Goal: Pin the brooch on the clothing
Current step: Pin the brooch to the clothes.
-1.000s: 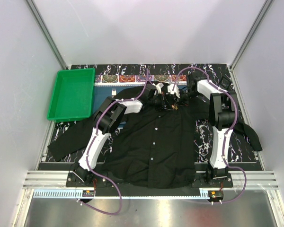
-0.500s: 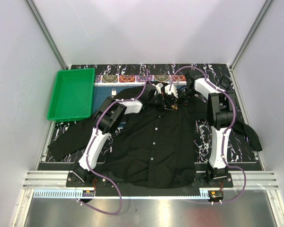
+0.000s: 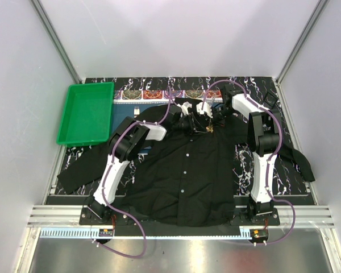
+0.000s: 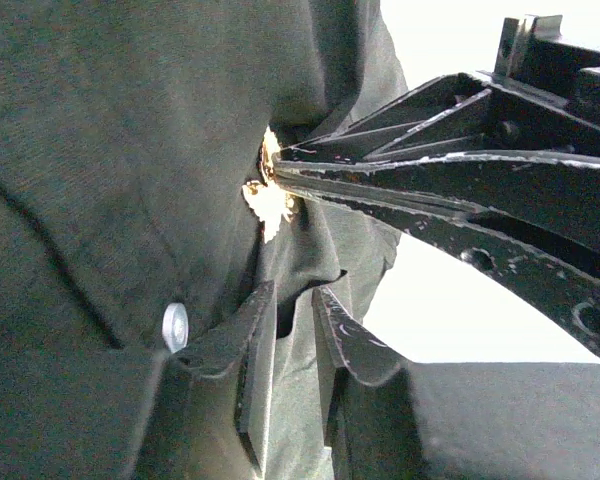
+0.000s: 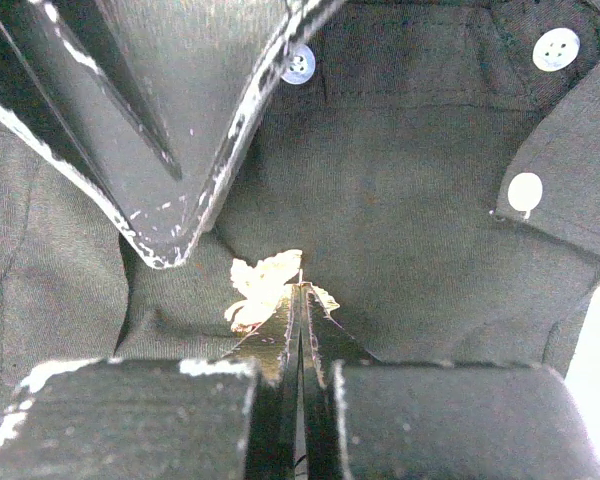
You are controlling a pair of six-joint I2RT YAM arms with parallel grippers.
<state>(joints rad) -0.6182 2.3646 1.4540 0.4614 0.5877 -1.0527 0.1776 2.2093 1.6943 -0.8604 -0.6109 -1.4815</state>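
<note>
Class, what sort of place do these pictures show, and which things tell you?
Probably a robotics lab test cell: white walls enclose a table, the left arm and right arm are bolted at its near edge, and a black shirt lies beside a green tray.

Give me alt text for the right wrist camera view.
The shut right claw grips a small golden leaf brooch at its tips, on a black shirt. The left claw juts in from upper left; white buttons show above.

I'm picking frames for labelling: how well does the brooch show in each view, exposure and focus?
Left wrist: brooch blown out pale, background white at right. Right wrist: pale, but its lobes stay readable. Top external: only a tiny golden speck on the black shirt.
</note>
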